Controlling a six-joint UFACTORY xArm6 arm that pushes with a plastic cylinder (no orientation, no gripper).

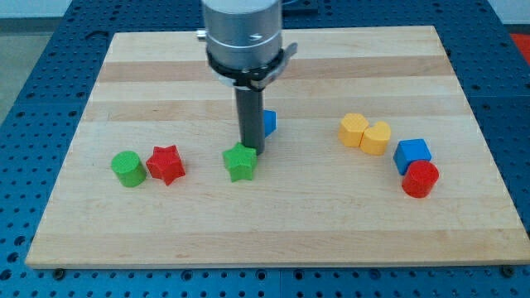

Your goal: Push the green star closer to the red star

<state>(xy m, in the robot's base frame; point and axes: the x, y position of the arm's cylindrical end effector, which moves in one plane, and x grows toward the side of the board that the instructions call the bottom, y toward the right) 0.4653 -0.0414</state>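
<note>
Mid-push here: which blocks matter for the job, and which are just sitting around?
In play:
green star
red star
my tip, touching the green star's upper right

Lying about:
green cylinder
blue block, partly hidden behind the rod
two yellow blocks
blue cube
red cylinder

one green star [240,162], one green cylinder [127,169], one red star [166,164], one red cylinder [420,179], two blue blocks [412,155] [269,123], two yellow blocks [354,130] [376,138], eight blocks in all, one worktop [273,232]
</note>
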